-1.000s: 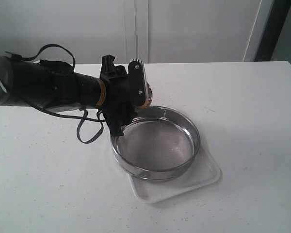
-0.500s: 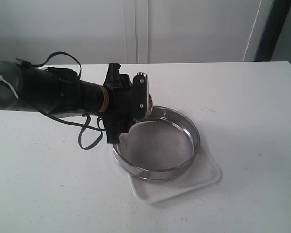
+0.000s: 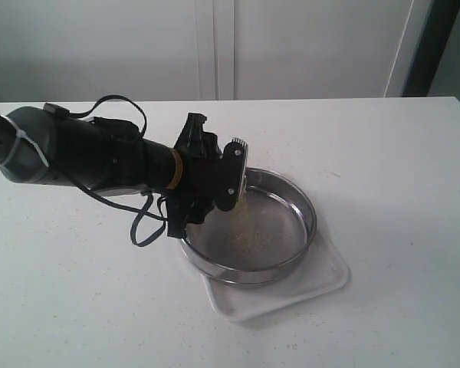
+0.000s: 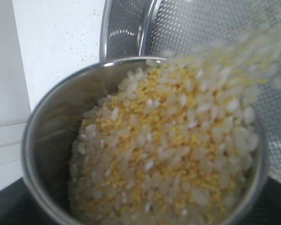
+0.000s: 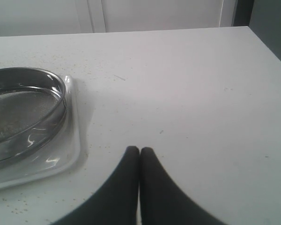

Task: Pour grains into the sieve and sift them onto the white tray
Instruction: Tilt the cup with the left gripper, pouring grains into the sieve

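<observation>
My left gripper is shut on a small steel cup, held tipped over the far-left rim of the sieve. In the left wrist view the cup is heaped with yellow and whitish grains, which stream over its lip toward the sieve's mesh. A small patch of grains lies on the mesh. The sieve rests on the white tray. My right gripper is shut and empty, low over bare table to the right of the tray and sieve.
The white table runs wide around the tray, speckled with stray grains. A black cable loops below the left arm beside the sieve. A white wall stands behind the table's far edge.
The left arm has swung further over the sieve and tipped the cup more. Grains now fall onto the mesh, which was bare before. The right gripper's earlier state is not shown.
</observation>
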